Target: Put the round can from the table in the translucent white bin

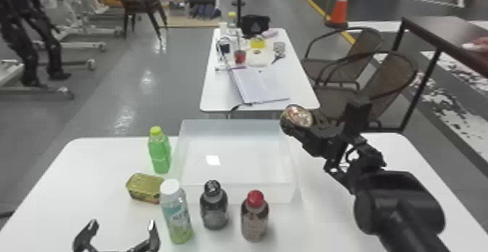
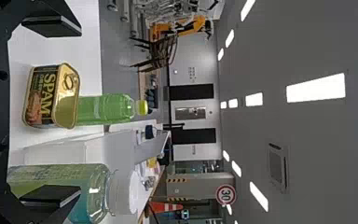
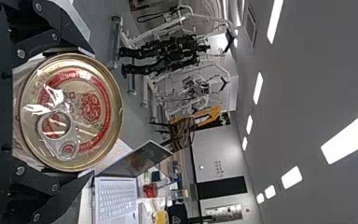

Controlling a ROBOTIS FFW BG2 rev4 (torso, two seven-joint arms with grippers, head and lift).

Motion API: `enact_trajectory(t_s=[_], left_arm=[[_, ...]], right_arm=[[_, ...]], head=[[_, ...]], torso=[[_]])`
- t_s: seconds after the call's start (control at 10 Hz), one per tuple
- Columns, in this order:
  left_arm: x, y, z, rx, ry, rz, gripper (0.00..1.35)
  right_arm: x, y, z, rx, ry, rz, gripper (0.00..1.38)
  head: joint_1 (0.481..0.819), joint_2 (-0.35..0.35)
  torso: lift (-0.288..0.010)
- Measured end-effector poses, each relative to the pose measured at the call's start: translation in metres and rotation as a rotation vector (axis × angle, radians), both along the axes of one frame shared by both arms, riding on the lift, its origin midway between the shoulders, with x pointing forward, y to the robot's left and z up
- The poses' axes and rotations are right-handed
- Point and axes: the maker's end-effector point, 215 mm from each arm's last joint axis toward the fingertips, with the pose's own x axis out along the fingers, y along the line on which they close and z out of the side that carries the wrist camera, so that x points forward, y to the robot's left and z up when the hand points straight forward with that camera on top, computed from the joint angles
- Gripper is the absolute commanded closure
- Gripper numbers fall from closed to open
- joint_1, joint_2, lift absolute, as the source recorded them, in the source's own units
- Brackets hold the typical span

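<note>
My right gripper (image 1: 308,131) is shut on the round can (image 1: 300,116), held up over the right rim of the translucent white bin (image 1: 239,193). In the right wrist view, the can's gold and red lid with its pull tab (image 3: 70,112) faces the camera, gripped between the two fingers of the right gripper (image 3: 86,112). My left gripper (image 1: 120,233) is parked at the front left of the table, open and holding nothing. Its fingers stand wide apart in the left wrist view, where the left gripper (image 2: 74,112) has a rectangular can beyond it.
A green bottle (image 1: 159,151) and a rectangular can (image 1: 144,187) stand left of the bin. In front are a white-capped bottle (image 1: 177,213), a black-capped bottle (image 1: 214,206) and a red-capped bottle (image 1: 254,216). A second table (image 1: 218,95) stands behind.
</note>
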Motion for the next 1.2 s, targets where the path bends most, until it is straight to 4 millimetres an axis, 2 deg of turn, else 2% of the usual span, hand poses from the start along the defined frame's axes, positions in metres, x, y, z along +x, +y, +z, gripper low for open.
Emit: enact_trajectory(t_s=[0.4, 0.6, 0.8, 1.0, 1.1, 1.2], left_arm=[[0.002, -0.003, 0.0, -0.002, -0.001, -0.007, 0.11], [0.004, -0.004, 0.0, -0.007, -0.002, -0.01, 0.11], [0.004, -0.005, 0.0, -0.008, -0.002, -0.01, 0.11], [0.004, -0.005, 0.0, -0.008, -0.002, -0.01, 0.11], [0.004, -0.005, 0.0, -0.008, -0.003, -0.01, 0.11], [0.004, -0.005, 0.0, -0.007, -0.004, -0.011, 0.11]], right_arm=[[-0.017, 0.046, -0.044, 0.026, 0.125, 0.102, 0.86], [-0.023, 0.057, -0.058, 0.032, 0.171, 0.134, 0.85], [-0.027, 0.06, -0.067, 0.024, 0.195, 0.143, 0.44], [-0.027, 0.061, -0.067, 0.019, 0.191, 0.143, 0.12], [-0.026, 0.061, -0.064, 0.018, 0.181, 0.141, 0.02], [-0.026, 0.061, -0.06, 0.017, 0.168, 0.14, 0.02]], head=[[0.549, 0.0], [0.549, 0.0], [0.549, 0.0], [0.549, 0.0], [0.549, 0.0], [0.549, 0.0]], torso=[[-0.1], [-0.1], [-0.1], [-0.1], [-0.1], [-0.1]])
